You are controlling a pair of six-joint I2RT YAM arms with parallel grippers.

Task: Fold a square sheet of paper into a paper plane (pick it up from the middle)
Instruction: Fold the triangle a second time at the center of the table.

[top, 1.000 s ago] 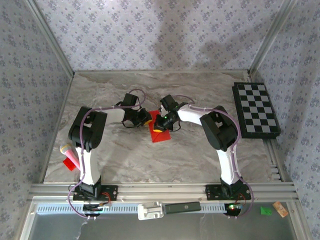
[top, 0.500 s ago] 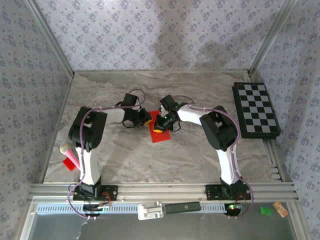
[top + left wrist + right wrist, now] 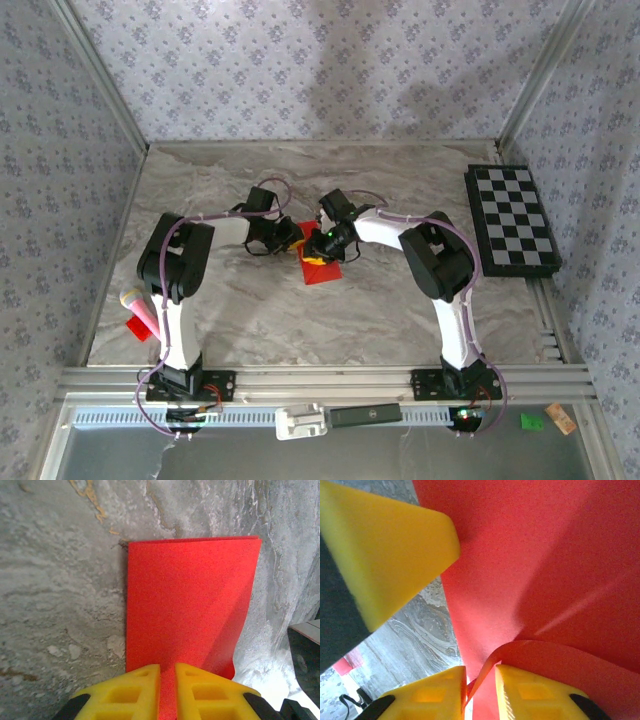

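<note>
The square sheet of paper is a folded bright red shape lying on the marble table at mid-table. In the left wrist view the red sheet lies flat as a creased rectangle. My left gripper is shut on its near edge, with red paper filling the narrow slit between the yellow fingers. My right gripper meets the sheet from the opposite side. Its jaws stand slightly apart, and a curled red flap runs loose through the gap. One yellow finger of the left gripper rests on the paper just ahead of it.
A black-and-white chequered board lies at the table's right edge. By the left arm's base sit a pink and yellow object and a small red scrap. Patterned walls enclose three sides, and a metal rail runs along the near edge.
The right gripper's jaws have parted from shut to a small gap around the red flap. The left gripper and the sheet have stayed in place.
</note>
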